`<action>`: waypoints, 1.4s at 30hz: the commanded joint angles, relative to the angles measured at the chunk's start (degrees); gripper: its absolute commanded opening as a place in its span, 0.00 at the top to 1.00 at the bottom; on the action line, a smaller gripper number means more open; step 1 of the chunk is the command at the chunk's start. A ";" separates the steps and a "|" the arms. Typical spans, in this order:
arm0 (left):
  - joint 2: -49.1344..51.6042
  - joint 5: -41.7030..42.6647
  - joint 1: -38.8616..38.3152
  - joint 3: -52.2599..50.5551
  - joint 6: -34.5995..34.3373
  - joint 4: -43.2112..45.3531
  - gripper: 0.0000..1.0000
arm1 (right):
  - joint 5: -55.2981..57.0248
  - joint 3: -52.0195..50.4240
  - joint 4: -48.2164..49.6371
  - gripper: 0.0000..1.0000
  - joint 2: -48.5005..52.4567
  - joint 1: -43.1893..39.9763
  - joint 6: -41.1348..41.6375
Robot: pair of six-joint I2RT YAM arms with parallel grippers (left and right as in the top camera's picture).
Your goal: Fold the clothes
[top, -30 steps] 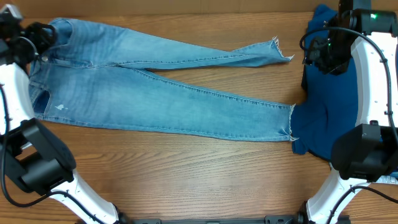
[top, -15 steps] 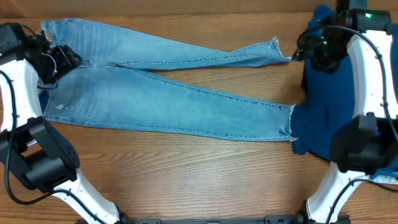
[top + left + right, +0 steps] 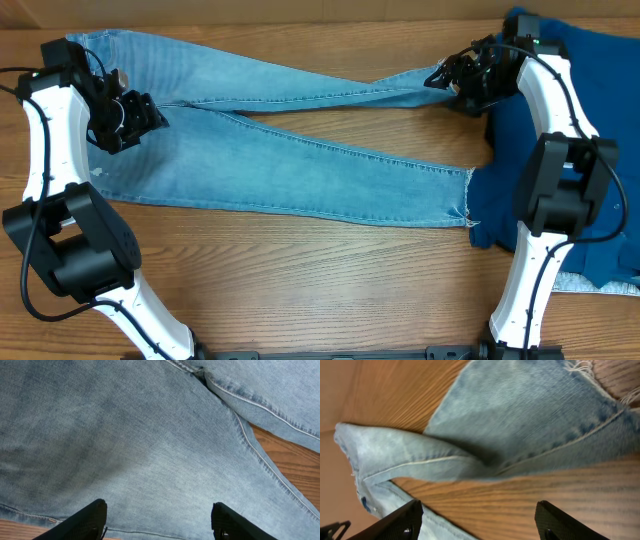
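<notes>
- The wooden table (image 3: 300,290) carries the same layout as a second ago; no cloth on it has shifted.
- The jeans (image 3: 300,170) lie spread across the table, with the waist at the left and the far leg twisted over near its hem. The two legs run rightward and fork apart, one toward the far edge and one toward the middle.
- The dark blue garment (image 3: 610,85) lies heaped at the right end, just beside the lower leg's hem, and is not part of this job.
- The left gripper (image 3: 138,115) has swung in from the waistband corner to a spot over the seat of the jeans, near where the legs split. In its wrist view the jaws (image 3: 160,522) stand wide apart with plain denim below them and nothing between them. The crotch seam (image 3: 200,372) shows just ahead.
- The right gripper (image 3: 447,78) has travelled left, off the blue garment, and now sits over the end of the far leg. Its jaws (image 3: 480,520) are also spread and empty, with the frayed hem (image 3: 580,370) and bare wood beneath.
- A pale grey cloth (image 3: 600,287) peeks in at the near right corner.
- Judging from this, both arms are lining up for a first grasp at opposite ends. No fold has been started yet, and a lengthwise or leg-over-leg fold looks likely.
</notes>
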 commanded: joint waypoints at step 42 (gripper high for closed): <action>0.07 -0.70 -0.13 -0.31 1.73 0.07 0.31 | 30.58 18.08 -16.41 0.40 3.43 -0.44 -8.46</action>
